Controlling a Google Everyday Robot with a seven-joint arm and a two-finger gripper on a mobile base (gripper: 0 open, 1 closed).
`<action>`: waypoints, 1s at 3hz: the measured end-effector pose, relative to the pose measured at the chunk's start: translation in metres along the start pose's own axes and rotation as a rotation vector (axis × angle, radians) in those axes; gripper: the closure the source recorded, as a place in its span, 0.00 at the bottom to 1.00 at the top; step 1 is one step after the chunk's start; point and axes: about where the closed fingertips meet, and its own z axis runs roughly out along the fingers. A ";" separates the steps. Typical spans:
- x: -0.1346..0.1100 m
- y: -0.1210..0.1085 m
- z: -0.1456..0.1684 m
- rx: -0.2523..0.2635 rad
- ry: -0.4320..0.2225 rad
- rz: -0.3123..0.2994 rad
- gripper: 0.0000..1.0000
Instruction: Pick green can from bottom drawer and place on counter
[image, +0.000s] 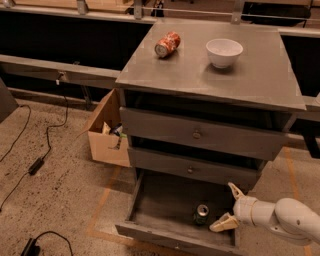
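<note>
The green can stands upright in the open bottom drawer, near its right front. My gripper is open at the drawer's right side, just right of the can, with its cream fingers spread and apart from the can. The white arm reaches in from the lower right. The counter is the grey cabinet top above.
A red-orange can lies on its side on the counter, next to a white bowl. Two shut drawers sit above the bottom one. A cardboard box stands left of the cabinet. Cables run over the floor at left.
</note>
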 end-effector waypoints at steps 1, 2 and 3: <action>0.039 0.000 0.034 -0.028 -0.018 0.006 0.00; 0.077 -0.002 0.068 -0.042 -0.004 0.027 0.00; 0.082 0.000 0.074 -0.044 -0.006 0.039 0.00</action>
